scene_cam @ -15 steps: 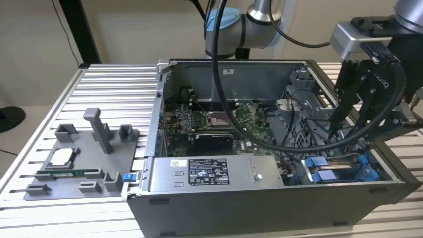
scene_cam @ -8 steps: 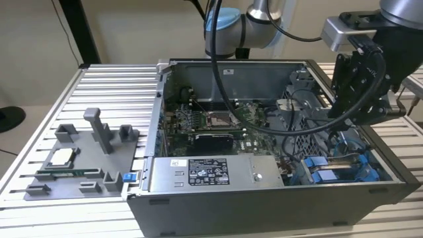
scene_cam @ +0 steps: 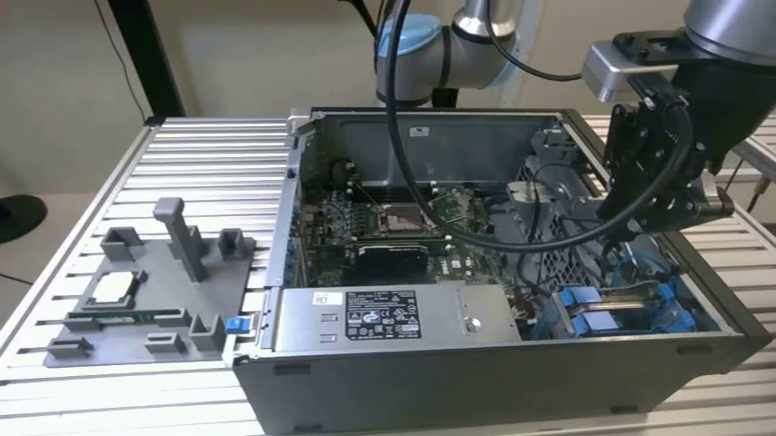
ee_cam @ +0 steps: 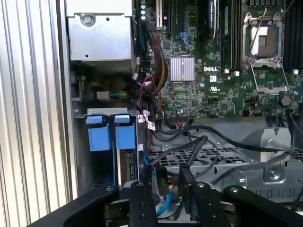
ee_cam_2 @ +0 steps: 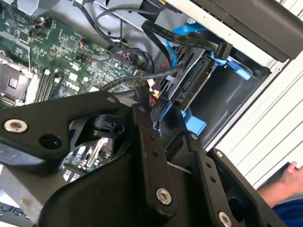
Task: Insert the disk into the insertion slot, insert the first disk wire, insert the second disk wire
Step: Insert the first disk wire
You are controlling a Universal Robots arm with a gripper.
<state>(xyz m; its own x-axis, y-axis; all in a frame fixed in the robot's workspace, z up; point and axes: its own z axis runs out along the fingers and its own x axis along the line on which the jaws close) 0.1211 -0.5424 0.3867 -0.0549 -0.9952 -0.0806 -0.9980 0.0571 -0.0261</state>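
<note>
The disk (ee_cam: 127, 166) sits edge-on in the insertion slot (ee_cam: 101, 112), under two blue carrier tabs (ee_cam: 125, 136). In the second wrist view the disk (ee_cam_2: 191, 85) is a dark slab inside its blue frame. My gripper (ee_cam: 166, 178) hangs just beside the slot, open around a black connector (ee_cam: 160, 182) of a disk wire whose blue cable (ee_cam: 164, 204) curls out below it. In the exterior view the gripper (scene_cam: 661, 213) is lowered into the case's right front corner, above the blue fittings of the slot (scene_cam: 606, 311). In the second wrist view the gripper (ee_cam_2: 165, 124) is close to the blue frame.
The open computer case (scene_cam: 485, 372) lies on a slatted table. A grey power-supply box (scene_cam: 388, 318) fills its front, with the motherboard (ee_cam: 227, 71) behind. Loose black cables (ee_cam: 208, 142) cross a perforated cage near the gripper. A grey fixture (scene_cam: 145, 291) is at the exterior view's left. A person's hand (ee_cam_2: 289, 169) is outside the case.
</note>
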